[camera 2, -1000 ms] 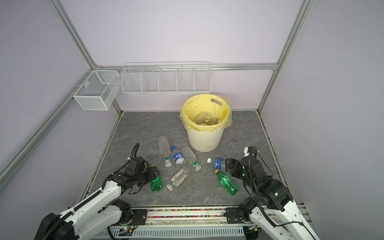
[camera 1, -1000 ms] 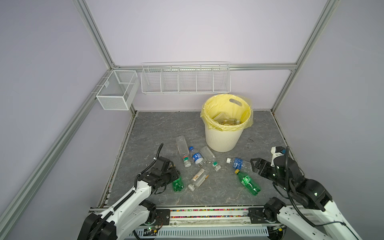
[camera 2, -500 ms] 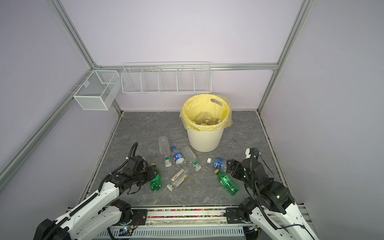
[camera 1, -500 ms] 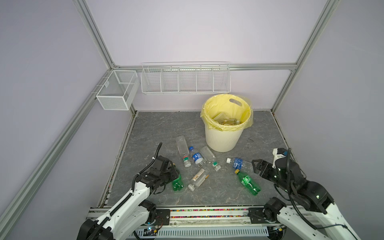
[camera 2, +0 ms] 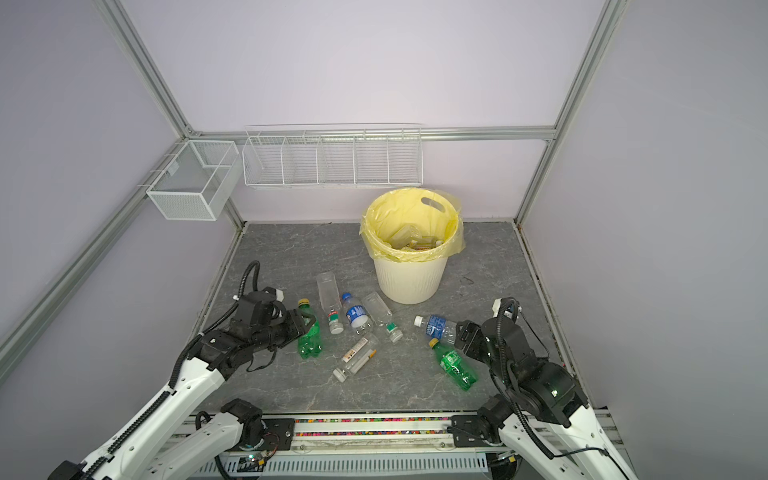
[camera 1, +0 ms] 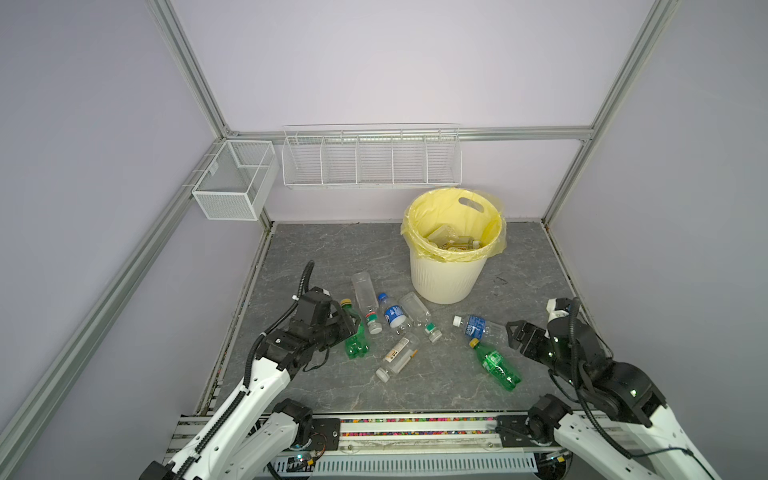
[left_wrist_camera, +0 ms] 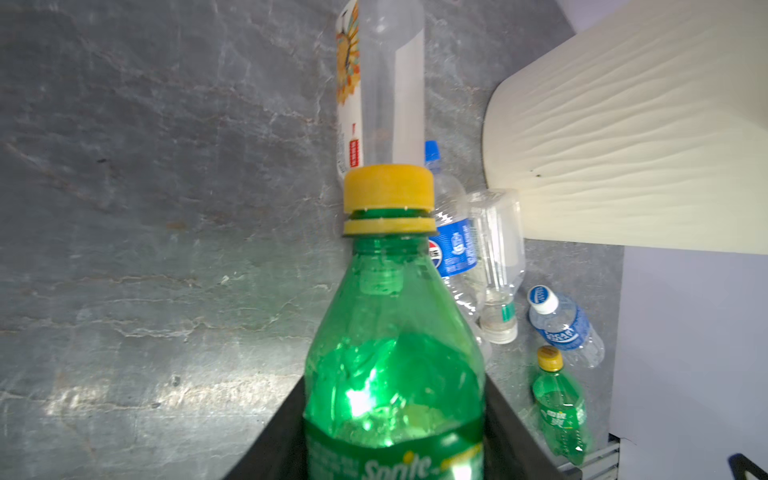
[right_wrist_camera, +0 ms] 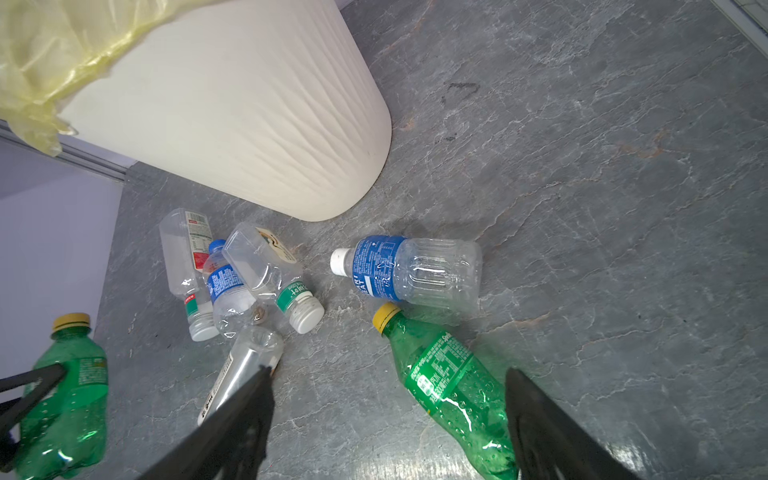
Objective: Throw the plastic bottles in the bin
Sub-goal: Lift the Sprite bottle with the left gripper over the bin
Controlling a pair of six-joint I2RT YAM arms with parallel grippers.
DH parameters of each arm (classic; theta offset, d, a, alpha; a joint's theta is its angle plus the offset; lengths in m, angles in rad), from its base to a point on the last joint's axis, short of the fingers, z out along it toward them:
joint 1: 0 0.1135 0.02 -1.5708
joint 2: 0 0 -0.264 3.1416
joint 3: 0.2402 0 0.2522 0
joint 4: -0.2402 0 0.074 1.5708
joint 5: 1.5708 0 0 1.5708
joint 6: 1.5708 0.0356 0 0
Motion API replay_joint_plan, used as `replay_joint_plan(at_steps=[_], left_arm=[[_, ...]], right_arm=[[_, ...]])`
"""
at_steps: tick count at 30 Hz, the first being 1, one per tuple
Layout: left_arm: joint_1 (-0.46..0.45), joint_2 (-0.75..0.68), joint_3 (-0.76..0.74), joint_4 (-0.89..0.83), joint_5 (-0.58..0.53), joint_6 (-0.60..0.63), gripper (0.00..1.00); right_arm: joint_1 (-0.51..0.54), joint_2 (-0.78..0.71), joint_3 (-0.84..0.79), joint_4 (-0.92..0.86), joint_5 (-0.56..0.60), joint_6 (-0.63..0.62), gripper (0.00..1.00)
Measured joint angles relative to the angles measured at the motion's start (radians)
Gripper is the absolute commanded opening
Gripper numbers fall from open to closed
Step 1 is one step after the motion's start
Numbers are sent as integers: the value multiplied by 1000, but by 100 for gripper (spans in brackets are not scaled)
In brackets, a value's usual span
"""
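Straddling the green bottle (left_wrist_camera: 395,374), the left tool (camera 1: 352,328) squeezes its body

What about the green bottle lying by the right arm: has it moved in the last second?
No. The right green bottle lies in the same spot below the bin, its yellow cap still beside the white-capped bottle.

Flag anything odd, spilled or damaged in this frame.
Nothing spilled. The green bottle between the left fingers looks dented, and a dark scuff marks the floor beside the bin.
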Motion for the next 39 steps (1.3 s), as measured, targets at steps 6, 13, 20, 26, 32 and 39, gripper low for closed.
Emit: replay_joint_plan(at_steps=[6,13,20,26,32,39], left_arm=[[0,-5,87,-11,32,-5,52],[0,50,217,7,87,-2,53],[0,203,433,97,146,18,51],[-13,352,556,203,176,6,50],[-34,467,639,272,206,-18,49],[-36,498,669,285,218,-14,50]], right_arm=[[0,0,0,-2,9,-3,88],[0,-2,-2,-3,12,-2,88],[0,-26,-11,-8,15,4,88],[0,-46,-22,-10,15,17,88],[0,-49,-28,-10,16,24,88],[0,-38,-34,-8,15,28,88]])
